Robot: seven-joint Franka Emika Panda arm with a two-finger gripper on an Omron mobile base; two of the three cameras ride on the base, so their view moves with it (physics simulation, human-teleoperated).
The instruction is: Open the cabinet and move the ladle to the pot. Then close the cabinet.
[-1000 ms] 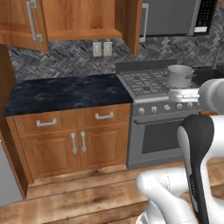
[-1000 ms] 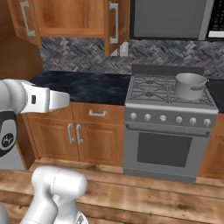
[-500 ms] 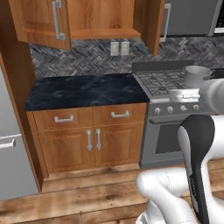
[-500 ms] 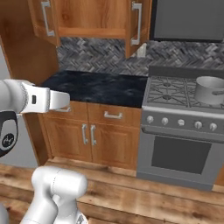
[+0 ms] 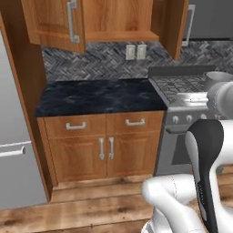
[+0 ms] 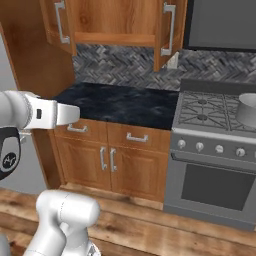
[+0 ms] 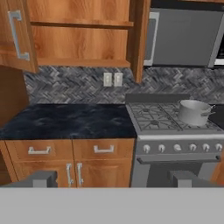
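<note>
- nearest you, at the bottom of the hand view, the gripper (image 7: 112,177) has its jaws spread as wide as they go, with nothing between them.
- just beyond, the dark counter (image 5: 98,96) sits over the base cabinets (image 5: 102,148); i see nothing resting on it that matters for the job.
- to the right of it, on the stove (image 7: 173,120), the pot (image 7: 194,112) stands upright on a front burner; that is your drop point.
- above the counter, the cabinet (image 7: 81,41) already has both doors swung out, the left door (image 7: 17,35) and the right door (image 7: 139,39) on either side of the opening.
- i cannot make out the ladle on the inner shelf or the cabinet floor from these angles, so look for it before reaching in.
- my read: you are well short of the cabinet, so raise the hand and line it up with the middle of the opening.
- go in between the doors, well off the right door's edge and its silver handle (image 6: 169,30).
- keep the jaws wide until the ladle's handle sits between them.
</note>
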